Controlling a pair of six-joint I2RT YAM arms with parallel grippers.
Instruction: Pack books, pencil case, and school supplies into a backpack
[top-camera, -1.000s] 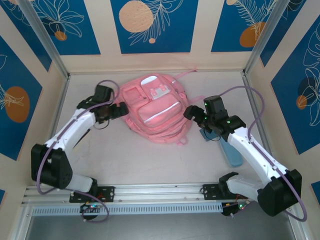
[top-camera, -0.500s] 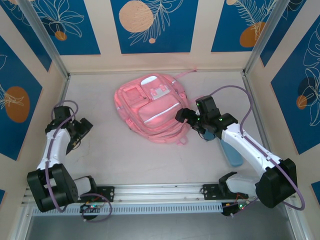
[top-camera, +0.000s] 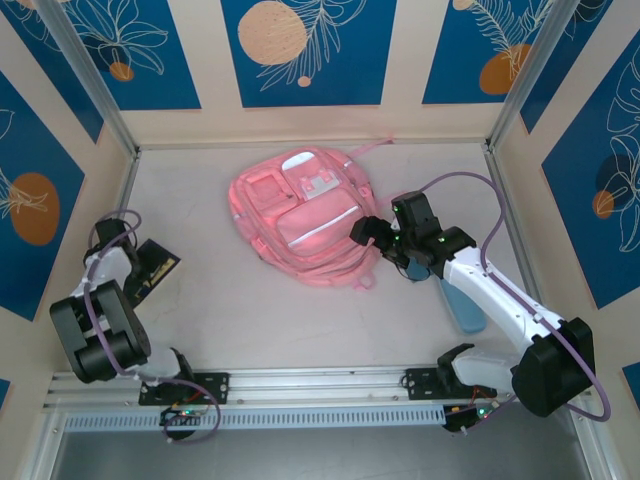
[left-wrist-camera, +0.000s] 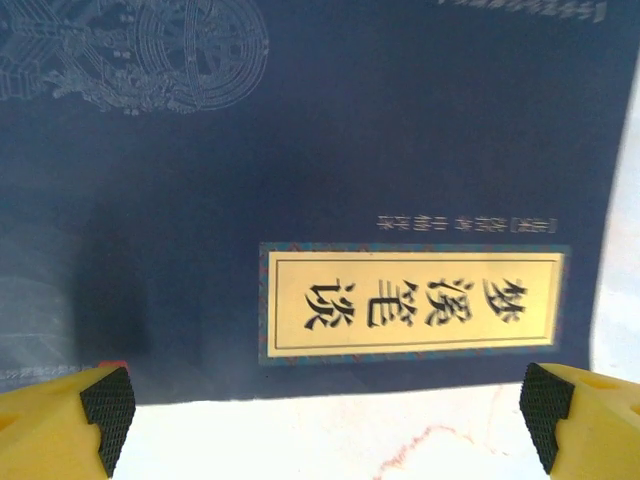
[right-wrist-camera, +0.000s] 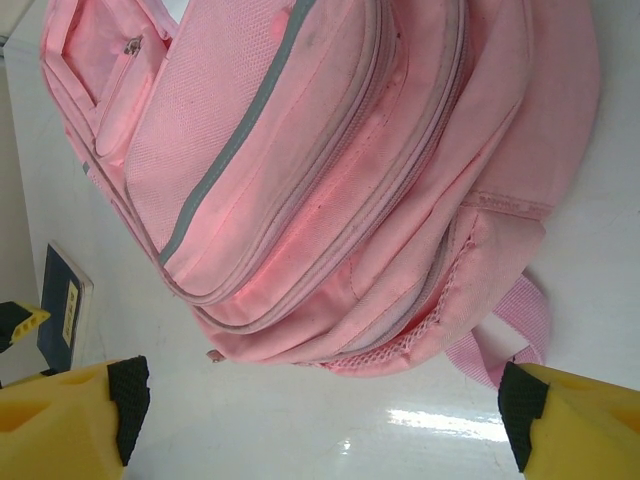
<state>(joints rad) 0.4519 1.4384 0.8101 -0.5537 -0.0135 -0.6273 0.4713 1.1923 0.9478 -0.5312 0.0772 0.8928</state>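
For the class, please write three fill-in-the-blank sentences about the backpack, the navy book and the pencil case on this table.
The backpack is ____ in colour.
The left gripper hangs above the navy book with its jaws ____.
The pencil case lies on the robot's ____ side of the backpack.
Missing words: pink; open; right.

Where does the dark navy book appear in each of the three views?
Top external: dark navy book at the far left, well left of the pink backpack.
Left wrist: it spans the upper and middle part.
Right wrist: a thin strip at the left edge.
Shared landmark: its yellow title label.
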